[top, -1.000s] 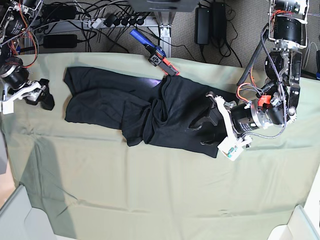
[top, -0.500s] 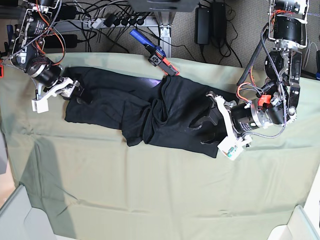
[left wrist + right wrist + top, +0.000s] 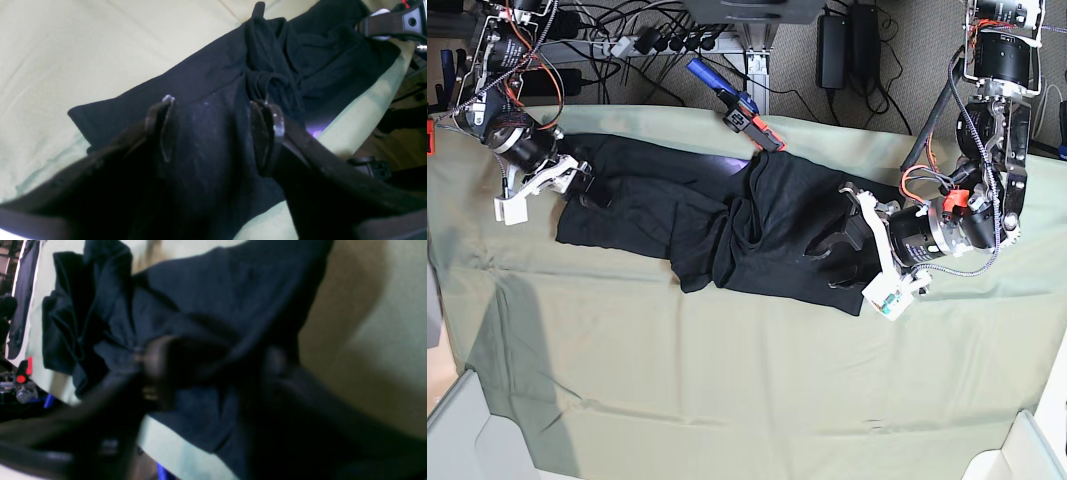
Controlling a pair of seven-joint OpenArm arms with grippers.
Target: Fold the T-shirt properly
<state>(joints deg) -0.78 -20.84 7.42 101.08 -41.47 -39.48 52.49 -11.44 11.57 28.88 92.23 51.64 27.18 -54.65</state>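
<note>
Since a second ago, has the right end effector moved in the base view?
Yes. The right end effector has swung from the tablecloth's left edge inward onto the T-shirt's left end.

- No text, label, brand, number or sign can be read in any view.
- The blue, black and red tool (image 3: 752,128) past the cloth's far edge possibly carries markings, too small to read.

Even overhead light, base view sharp — wrist views dim, right one blurred, soft shadows.
</note>
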